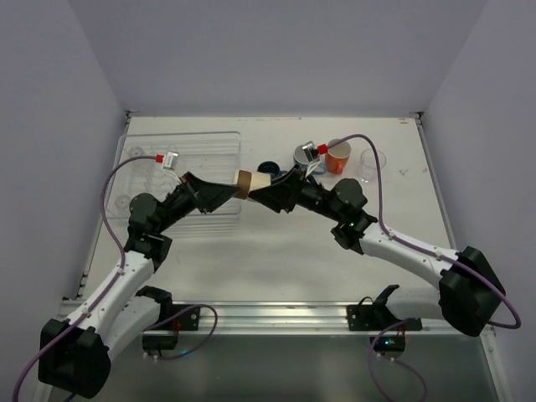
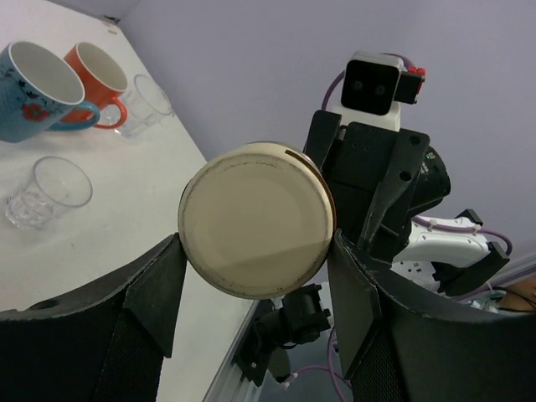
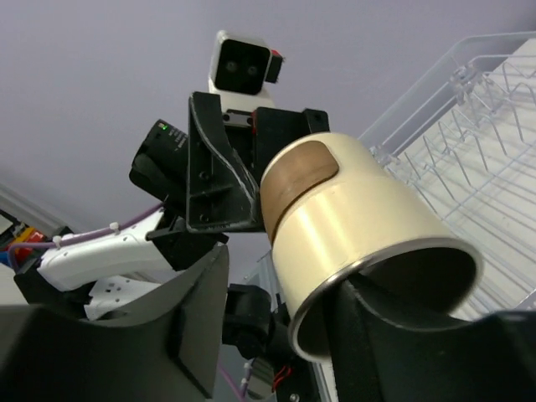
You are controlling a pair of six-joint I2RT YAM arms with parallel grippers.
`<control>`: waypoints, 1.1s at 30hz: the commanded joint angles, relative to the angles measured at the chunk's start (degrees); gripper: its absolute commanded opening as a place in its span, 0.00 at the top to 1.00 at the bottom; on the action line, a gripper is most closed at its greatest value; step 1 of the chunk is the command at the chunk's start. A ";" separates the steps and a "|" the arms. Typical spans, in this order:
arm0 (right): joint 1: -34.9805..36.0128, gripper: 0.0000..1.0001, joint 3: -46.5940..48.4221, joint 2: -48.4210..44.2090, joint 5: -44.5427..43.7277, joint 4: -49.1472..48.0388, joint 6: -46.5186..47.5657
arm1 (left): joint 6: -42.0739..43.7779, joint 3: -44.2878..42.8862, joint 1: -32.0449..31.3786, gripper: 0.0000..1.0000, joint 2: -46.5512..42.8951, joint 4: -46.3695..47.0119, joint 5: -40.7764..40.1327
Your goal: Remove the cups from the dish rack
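**Two hands meet on one cup at the middle of the frame**

In the top view the left arm rises from the lower left corner, bends at its elbow over the near edge of the dish rack (image 1: 180, 138) and stretches right toward the centre. The right arm mirrors it, coming from the lower right, folding at mid-frame and stretching left. The two wrists face each other nose to nose above the bench (image 1: 276, 251), just past the rack's right edge.

The left hand (image 2: 255, 285) is clenched on the cream-and-brown cup (image 1: 253, 178). Its dark fingers (image 2: 159, 293) press both sides of the cup, whose flat base faces the left wrist camera. The cup is held on its side in the air, clear of the rack and the bench.

The right hand (image 3: 280, 327) is part open around the cup's mouth end. One finger (image 3: 197, 318) stands apart from the wall with a gap showing, while the other crosses the rim at the lower right.

Beyond the hands, in the upper right of the top view, an orange mug (image 1: 338, 157), a light-blue mug (image 2: 29, 88) and a clear cup (image 1: 369, 163) stand upright on the bench
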State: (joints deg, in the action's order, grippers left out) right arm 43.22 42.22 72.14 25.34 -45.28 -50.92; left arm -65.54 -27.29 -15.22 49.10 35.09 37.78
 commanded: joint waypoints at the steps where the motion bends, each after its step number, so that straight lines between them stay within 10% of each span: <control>1: 0.20 0.57 2.26 0.98 2.08 -4.11 -0.67 | -0.91 0.48 -1.65 0.60 0.99 4.99 0.54; 6: 0.11 1.00 -0.46 -1.72 -1.95 -4.82 -0.50 | 1.02 -1.45 -2.09 0.20 1.44 2.89 0.54; 11: 0.02 1.00 -2.93 -7.35 -5.74 3.49 4.75 | 11.47 -7.59 -2.09 0.00 -0.76 -13.27 -4.27; 19: -0.42 1.00 -5.22 -17.01 -11.45 17.92 12.76 | 27.88 -17.52 -2.09 0.00 -2.61 -33.29 -13.15; 24: -1.56 1.00 -0.65 -21.69 -24.97 44.62 21.73 | 38.89 -24.82 -2.09 0.00 -2.00 -45.97 -24.41; 33: -10.87 1.00 15.06 -8.02 -38.77 77.17 32.19 | 49.71 -23.17 -2.09 0.00 -1.99 -54.60 -36.90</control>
State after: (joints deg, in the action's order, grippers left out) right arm 33.63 51.75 58.54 -4.43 18.98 -24.71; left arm -21.78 -51.53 -17.02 47.46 -15.73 6.92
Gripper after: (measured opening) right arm 0.129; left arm 0.997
